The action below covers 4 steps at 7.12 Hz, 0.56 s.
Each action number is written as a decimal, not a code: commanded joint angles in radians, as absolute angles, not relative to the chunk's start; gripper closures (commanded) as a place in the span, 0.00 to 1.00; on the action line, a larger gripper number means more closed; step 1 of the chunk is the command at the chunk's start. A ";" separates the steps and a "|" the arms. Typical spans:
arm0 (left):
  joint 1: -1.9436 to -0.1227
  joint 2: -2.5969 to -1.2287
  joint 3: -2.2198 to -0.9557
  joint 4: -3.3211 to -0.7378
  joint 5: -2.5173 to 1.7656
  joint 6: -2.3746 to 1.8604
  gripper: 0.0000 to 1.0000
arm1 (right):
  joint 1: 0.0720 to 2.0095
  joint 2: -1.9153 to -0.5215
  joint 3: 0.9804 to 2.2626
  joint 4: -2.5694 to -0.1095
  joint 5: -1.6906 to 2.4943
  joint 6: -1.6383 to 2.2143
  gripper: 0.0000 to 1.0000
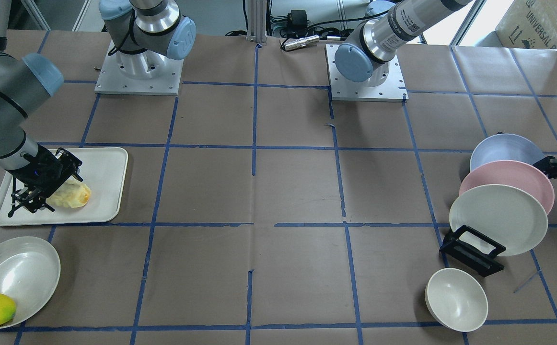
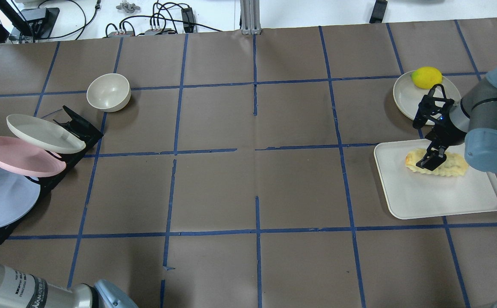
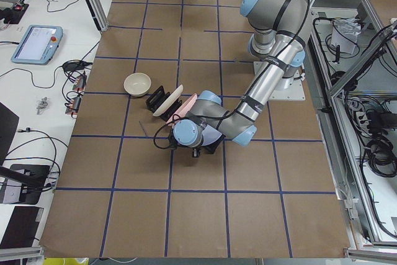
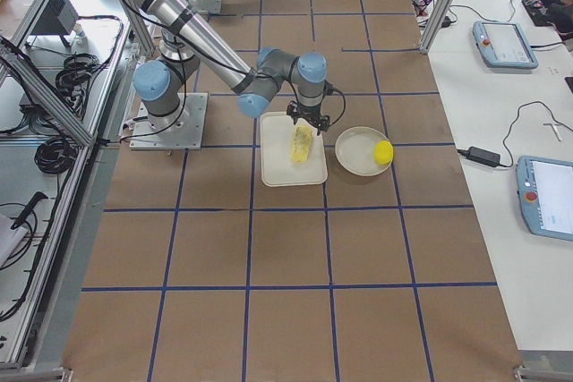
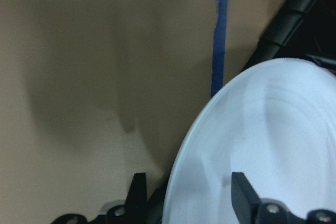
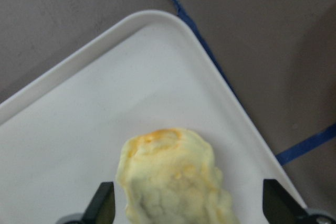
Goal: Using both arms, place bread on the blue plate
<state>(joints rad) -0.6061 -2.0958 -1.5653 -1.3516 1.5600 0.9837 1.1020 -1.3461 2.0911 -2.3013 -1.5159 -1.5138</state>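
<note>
The bread [image 1: 73, 195] lies on a white tray [image 1: 108, 167], its orange-browned end toward the table's middle; it also shows in the overhead view [image 2: 451, 167] and the right wrist view [image 6: 170, 174]. My right gripper [image 2: 421, 145] is open right over the bread, one finger on each side of it and apart from it [image 6: 189, 203]. The blue plate [image 2: 4, 201] leans in a black rack [image 2: 79, 126] as the rearmost of three plates. My left gripper [image 5: 188, 192] is half open at the blue plate's [image 5: 273, 145] rim, which runs between its fingers.
A pink plate [image 2: 13, 156] and an off-white plate [image 2: 43, 132] lean in the same rack. A cream bowl [image 2: 108, 92] stands beside the rack. A yellow lemon-like fruit [image 2: 427, 77] lies on an off-white plate [image 2: 404, 100] next to the tray.
</note>
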 commanded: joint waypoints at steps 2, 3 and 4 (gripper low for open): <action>-0.606 -2.086 -1.560 -1.354 1.559 0.983 0.76 | 1.034 -1.342 2.146 -2.316 -1.490 -1.565 0.01; -0.606 -2.073 -1.551 -1.355 1.559 0.983 0.77 | 1.034 -1.342 2.160 -2.321 -1.486 -1.563 0.03; -0.604 -2.069 -1.534 -1.368 1.562 0.983 0.78 | 1.034 -1.342 2.169 -2.332 -1.450 -1.563 0.16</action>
<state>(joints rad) -0.6056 -2.0768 -1.5504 -1.3576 1.5593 0.9833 1.0350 -1.3426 2.1558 -2.3205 -1.4813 -1.5625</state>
